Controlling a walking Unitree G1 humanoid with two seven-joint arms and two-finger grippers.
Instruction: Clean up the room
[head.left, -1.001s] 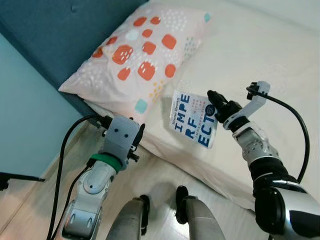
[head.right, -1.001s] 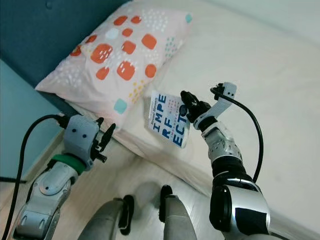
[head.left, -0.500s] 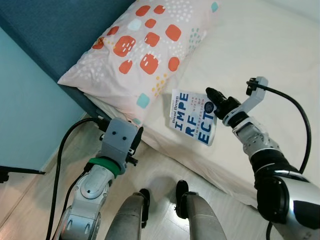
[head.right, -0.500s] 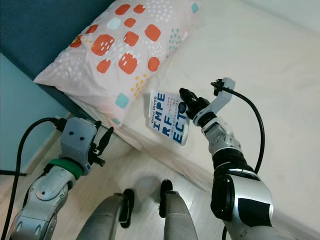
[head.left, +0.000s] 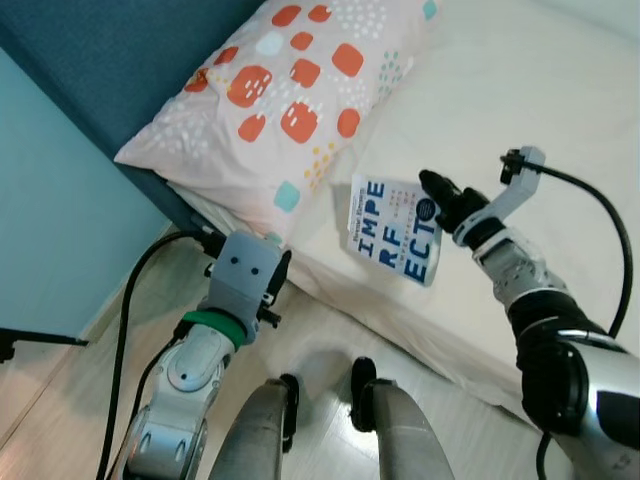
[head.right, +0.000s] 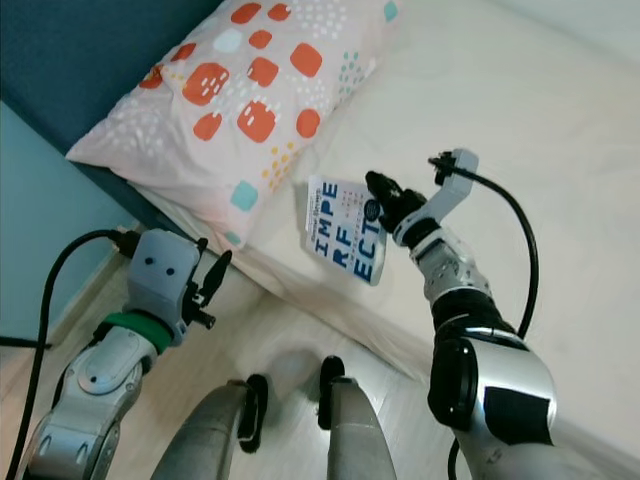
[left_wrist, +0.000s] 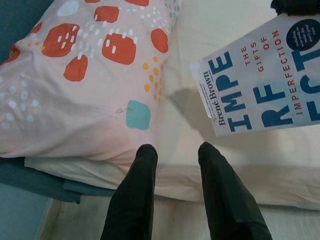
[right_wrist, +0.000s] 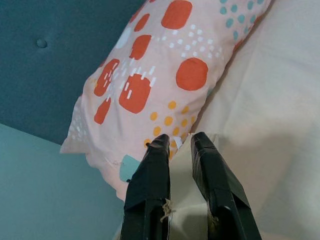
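Note:
A white paperback book (head.left: 392, 229) with big blue letters hangs tilted just above the cream bed sheet (head.left: 520, 110), close to the bed's near edge. My right gripper (head.left: 432, 196) is shut on the book's top right corner; in the right wrist view its fingers (right_wrist: 152, 185) pinch the pale cover edge. The book's cover (left_wrist: 265, 80) also shows in the left wrist view. My left gripper (left_wrist: 176, 152) is open, empty, held low beside the bed below the pillow (head.left: 290, 100).
The pink pillow with orange patches lies against a dark blue headboard (head.left: 110, 60). A teal wall (head.left: 50, 230) stands at left. Pale wood floor (head.left: 320, 340) runs along the bed, with my two feet (head.left: 325, 395) near the bed edge.
The right gripper with the book has shifted slightly right and further over the bed. The camera has drifted a little. The left arm has hardly moved.

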